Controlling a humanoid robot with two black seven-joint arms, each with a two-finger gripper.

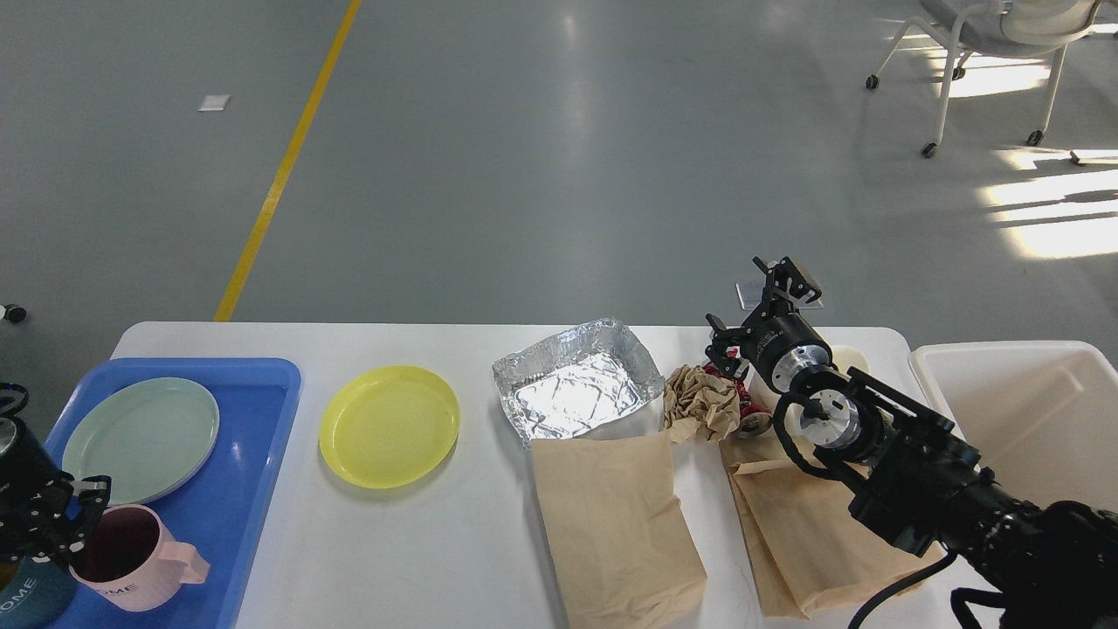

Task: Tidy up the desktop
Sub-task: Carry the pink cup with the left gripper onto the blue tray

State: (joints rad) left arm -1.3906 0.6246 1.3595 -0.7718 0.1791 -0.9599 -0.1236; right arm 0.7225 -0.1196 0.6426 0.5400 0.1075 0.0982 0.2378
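With my left gripper [83, 524] pinching the pink mug's [131, 559] rim over the blue tray [253, 454] and my right gripper [755, 310] spread and empty, the desktop [419, 542] beneath is, I judge, half tidied: yellow plate [389, 425], foil tray [576, 390] and paper bags [616, 524] remain.

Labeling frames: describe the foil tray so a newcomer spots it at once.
On the desktop, look near the middle of the far edge, right of the yellow plate. The foil tray sits just beyond the flat brown paper bag. It is the only shiny, crinkled silver thing there, square with raised walls.
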